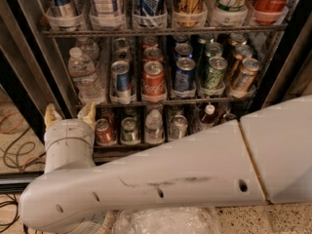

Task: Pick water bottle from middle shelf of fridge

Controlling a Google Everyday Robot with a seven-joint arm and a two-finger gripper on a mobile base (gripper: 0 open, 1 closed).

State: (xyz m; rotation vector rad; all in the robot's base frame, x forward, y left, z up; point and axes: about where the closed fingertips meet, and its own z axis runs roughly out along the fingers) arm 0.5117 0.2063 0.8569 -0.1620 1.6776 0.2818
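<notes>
The water bottle (84, 75) stands upright at the left end of the middle shelf (195, 101), with a second clear bottle (89, 47) behind it. Soda cans fill the other lanes of that shelf. My gripper (69, 115) is in front of the fridge (285, 62), just below the water bottle and slightly left of it, at the level of the bottom shelf. Its two tan fingertips (88, 114) point up, stand apart and hold nothing. My white arm crosses the lower part of the view.
Tall cans (150, 1) line the top rack. The bottom shelf holds cans, a short clear bottle (154, 124) and a white-capped bottle (208, 115). The left door frame (22, 82) stands close beside the gripper. Orange cables (14, 147) lie on the floor at left.
</notes>
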